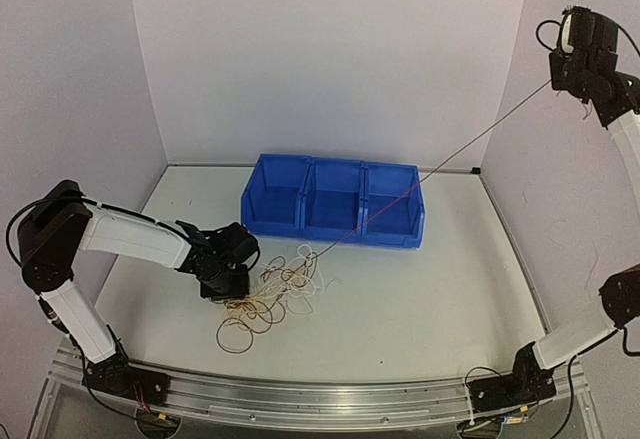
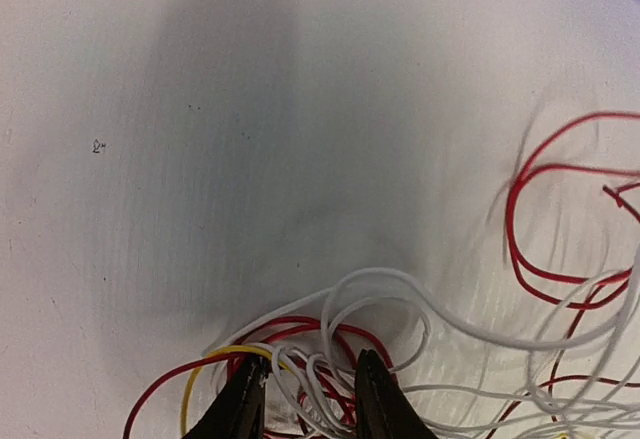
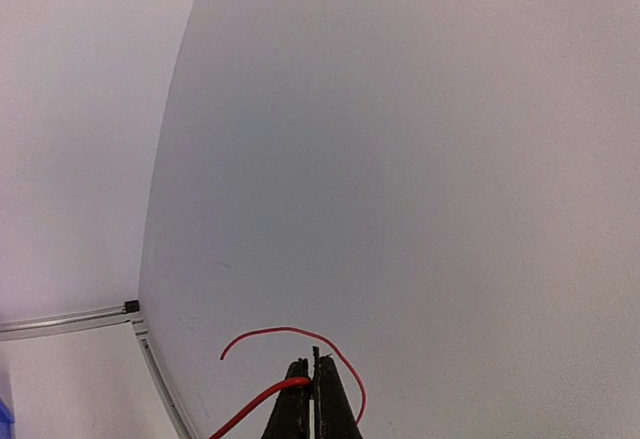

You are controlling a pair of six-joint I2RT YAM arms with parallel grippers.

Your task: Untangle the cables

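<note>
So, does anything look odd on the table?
Yes: one red wire runs taut from the tangle, over the bin, up to the raised right gripper, which is shut on it.

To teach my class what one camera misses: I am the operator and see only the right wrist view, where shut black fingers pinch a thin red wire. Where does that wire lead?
Observer: In the top view the thin red wire runs taut from the raised right gripper down to the tangle of white, yellow and red wires on the table.
Operator: Does it cross anything?
Observer: Yes, it passes over the blue plastic three-compartment bin, across its right-hand compartment.
Operator: And the left gripper?
Observer: The left gripper sits low at the tangle, its jaws apart astride white loops.
</note>
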